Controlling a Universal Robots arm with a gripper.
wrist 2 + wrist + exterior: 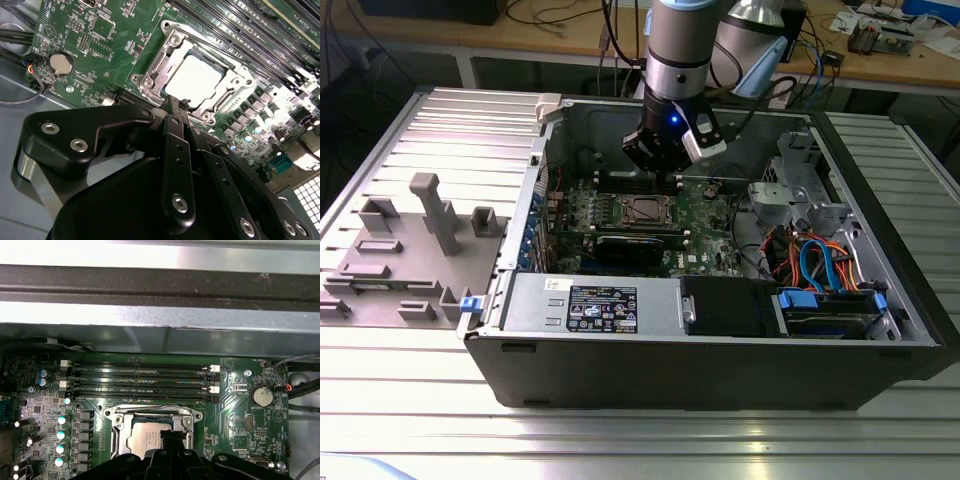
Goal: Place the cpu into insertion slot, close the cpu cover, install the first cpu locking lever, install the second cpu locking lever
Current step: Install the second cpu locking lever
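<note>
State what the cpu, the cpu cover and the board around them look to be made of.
cpu: pale matte metal top, likely; it shows flat and evenly grey.
cpu cover: bright bare metal, probably steel; its frame glints.
circuit board: green laminate, glossy coating, with solder points.

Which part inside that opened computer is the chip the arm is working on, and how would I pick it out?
Start at the green circuit board inside the open grey computer case. Below its long narrow memory slots sits a silvery square metal frame. The small flat silver-grey square chip lies in its window, just beyond the black gripper; it is the one plain, pale square there.
</note>
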